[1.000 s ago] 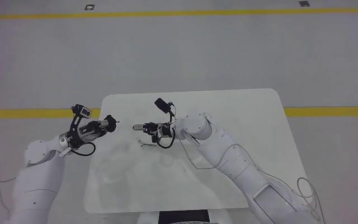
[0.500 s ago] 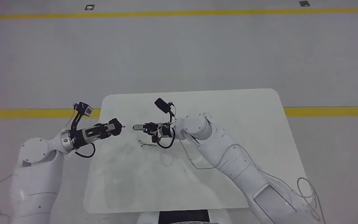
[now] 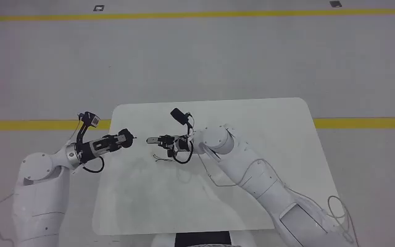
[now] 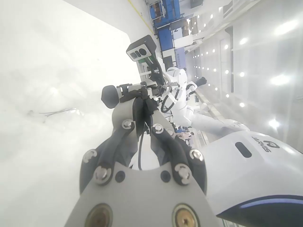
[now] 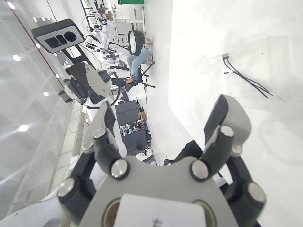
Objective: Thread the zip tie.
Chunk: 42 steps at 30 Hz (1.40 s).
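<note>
1. My left gripper (image 3: 128,137) hangs over the left edge of the white rounded table (image 3: 259,123). Its jaws are together, and I judge them clamped on a thin black plastic zip tie (image 4: 140,150) whose tip points toward the table's middle.
2. My right gripper (image 5: 165,112) sits just inside the table's left edge, jaws wide apart and empty. It faces that tip, near it but not touching.
3. A loose bundle of spare black zip ties (image 5: 247,80) lies flat on the table, just nearer the table's front edge than the right gripper.
4. I take the step in hand to be bringing the held tie into the open jaws. I'd line the tip up dead centre between them and creep in slowly. I'd close only once the strap lies square across the pads, and stay high above the table, clear of the spares.
</note>
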Tool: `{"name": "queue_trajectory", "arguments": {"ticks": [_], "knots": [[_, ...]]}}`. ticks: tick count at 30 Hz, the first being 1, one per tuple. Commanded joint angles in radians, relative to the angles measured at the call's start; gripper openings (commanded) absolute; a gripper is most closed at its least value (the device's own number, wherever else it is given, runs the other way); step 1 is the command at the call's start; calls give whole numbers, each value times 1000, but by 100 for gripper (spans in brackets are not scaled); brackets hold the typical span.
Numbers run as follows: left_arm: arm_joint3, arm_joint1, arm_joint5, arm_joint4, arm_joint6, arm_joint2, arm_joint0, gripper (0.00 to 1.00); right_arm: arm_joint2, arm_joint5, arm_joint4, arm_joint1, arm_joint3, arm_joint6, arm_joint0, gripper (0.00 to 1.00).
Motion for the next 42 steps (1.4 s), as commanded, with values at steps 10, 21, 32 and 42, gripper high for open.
{"name": "queue_trajectory", "arguments": {"ticks": [10, 21, 32, 42], "knots": [[36, 50, 191, -161, 0, 79, 2, 0, 0, 0, 0, 0, 0, 0, 0, 100], [170, 144, 81, -353, 0, 176, -30, 0, 0, 0, 0, 0, 0, 0, 0, 100], [188, 167, 61, -420, 0, 198, -36, 0, -47, 70, -98, -3, -15, -2, 30, 100], [188, 167, 61, -420, 0, 198, -36, 0, -214, 105, -218, -69, 125, 131, 191, 100]]}}
